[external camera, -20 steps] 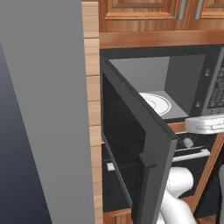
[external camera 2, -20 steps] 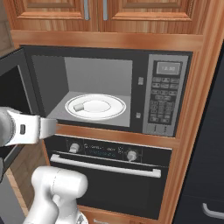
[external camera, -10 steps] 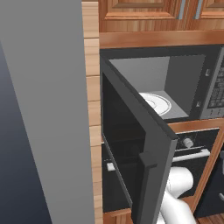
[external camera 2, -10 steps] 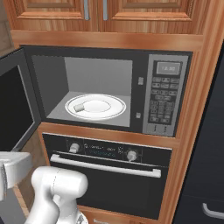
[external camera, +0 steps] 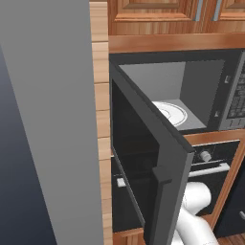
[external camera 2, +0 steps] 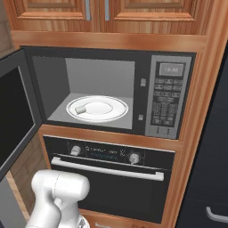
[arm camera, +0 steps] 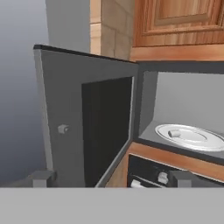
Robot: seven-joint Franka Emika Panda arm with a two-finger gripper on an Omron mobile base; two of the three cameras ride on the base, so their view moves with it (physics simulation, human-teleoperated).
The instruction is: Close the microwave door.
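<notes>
The microwave door [arm camera: 83, 127] stands wide open ahead of the spread, empty gripper [arm camera: 111, 178]; next, I judge, push it shut.

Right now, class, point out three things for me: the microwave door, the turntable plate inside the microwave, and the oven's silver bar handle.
microwave door [arm camera: 107, 131]: hand view, on its black glass window.
turntable plate [external camera 2: 97, 108]: right base view, on the white plate's middle.
oven handle [external camera 2: 107, 169]: right base view, on the middle of the silver bar.
</notes>
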